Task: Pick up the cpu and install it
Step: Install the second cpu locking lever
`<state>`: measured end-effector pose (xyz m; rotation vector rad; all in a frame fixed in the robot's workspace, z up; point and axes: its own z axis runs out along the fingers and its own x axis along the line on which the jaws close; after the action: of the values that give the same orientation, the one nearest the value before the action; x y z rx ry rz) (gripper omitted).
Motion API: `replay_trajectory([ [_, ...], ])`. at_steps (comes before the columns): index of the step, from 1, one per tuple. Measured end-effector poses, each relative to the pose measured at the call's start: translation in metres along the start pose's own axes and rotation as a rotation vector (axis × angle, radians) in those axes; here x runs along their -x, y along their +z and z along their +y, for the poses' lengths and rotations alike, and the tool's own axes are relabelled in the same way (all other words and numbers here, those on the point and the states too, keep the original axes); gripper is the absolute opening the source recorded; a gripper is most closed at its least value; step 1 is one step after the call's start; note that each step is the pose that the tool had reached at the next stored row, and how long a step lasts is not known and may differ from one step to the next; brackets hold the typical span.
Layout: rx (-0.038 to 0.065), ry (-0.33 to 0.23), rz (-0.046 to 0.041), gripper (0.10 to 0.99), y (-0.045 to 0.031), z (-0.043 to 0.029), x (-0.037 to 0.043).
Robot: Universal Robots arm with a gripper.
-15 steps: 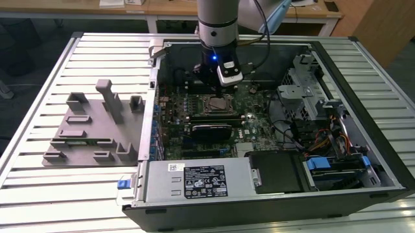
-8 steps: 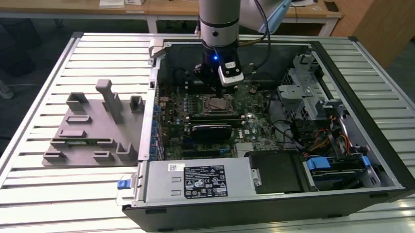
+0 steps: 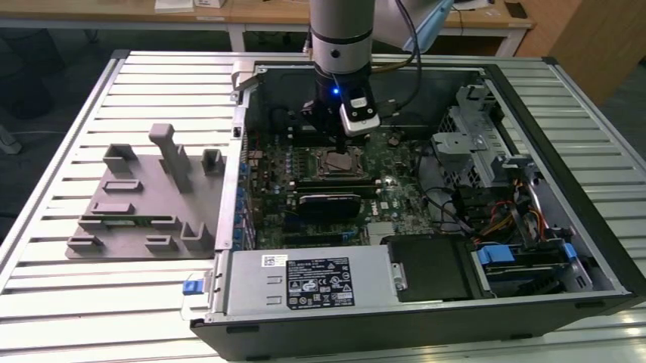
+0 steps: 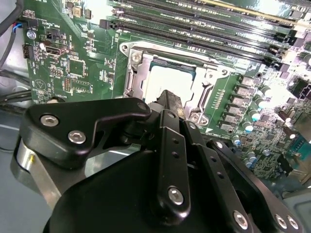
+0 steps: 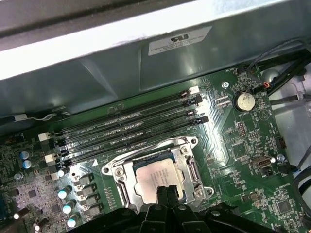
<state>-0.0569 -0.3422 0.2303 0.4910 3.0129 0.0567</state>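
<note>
The cpu [image 5: 151, 175], a flat square chip with a shiny silver top, lies flat inside the open metal socket frame [image 5: 120, 171] on the green motherboard; it also shows in the second wrist view as the cpu [image 4: 165, 80]. My gripper [image 5: 167, 195] hangs straight over the chip's edge, its two thin black fingers pressed together with nothing between them. From the second wrist view the gripper [image 4: 170, 99] tip stands at the near edge of the chip. In the exterior view the gripper [image 3: 347, 149] is lowered into the open computer case, right above the socket [image 3: 337, 164].
Black memory slots [image 5: 131, 127] run beside the socket, and capacitors [image 5: 64, 193] stand at its other side. A grey fixture block [image 3: 141, 204] sits on the slatted table at the exterior view's left. A power supply [image 3: 302, 283] and drive cage [image 3: 474, 144] crowd the case.
</note>
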Motion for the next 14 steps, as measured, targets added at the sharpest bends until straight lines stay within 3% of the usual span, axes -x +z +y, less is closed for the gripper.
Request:
replay_trajectory([
  [14, 0.001, 0.0, 0.0003, 0.106, -0.0002, -0.0071, 0.0024],
])
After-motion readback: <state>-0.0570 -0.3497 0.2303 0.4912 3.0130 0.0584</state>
